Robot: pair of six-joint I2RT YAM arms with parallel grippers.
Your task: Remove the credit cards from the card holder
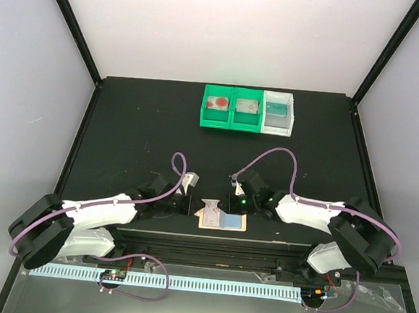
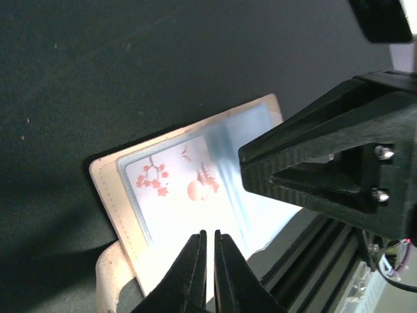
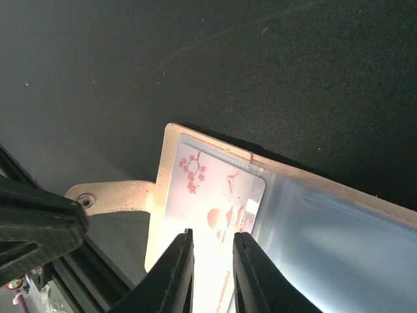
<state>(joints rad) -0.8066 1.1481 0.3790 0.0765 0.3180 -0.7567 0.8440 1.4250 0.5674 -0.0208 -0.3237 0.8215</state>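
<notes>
The card holder (image 1: 222,221) lies open on the black table at the near edge, between both grippers. It has a tan rim (image 2: 107,189), a side tab (image 3: 117,195) and a blue-grey right panel (image 3: 339,241). A pale card (image 2: 176,186) with a red blossom print sits under the clear sleeve of its left panel, also in the right wrist view (image 3: 208,195). My left gripper (image 2: 209,233) is shut, with its tips over the holder's left panel. My right gripper (image 3: 212,233) is narrowly open with its fingertips straddling the card from above; whether they touch it is unclear.
Two green bins (image 1: 231,109) and a white bin (image 1: 278,112) stand at the back centre, with small items inside. The table's metal rail (image 1: 210,240) runs just in front of the card holder. Purple cables loop over both arms.
</notes>
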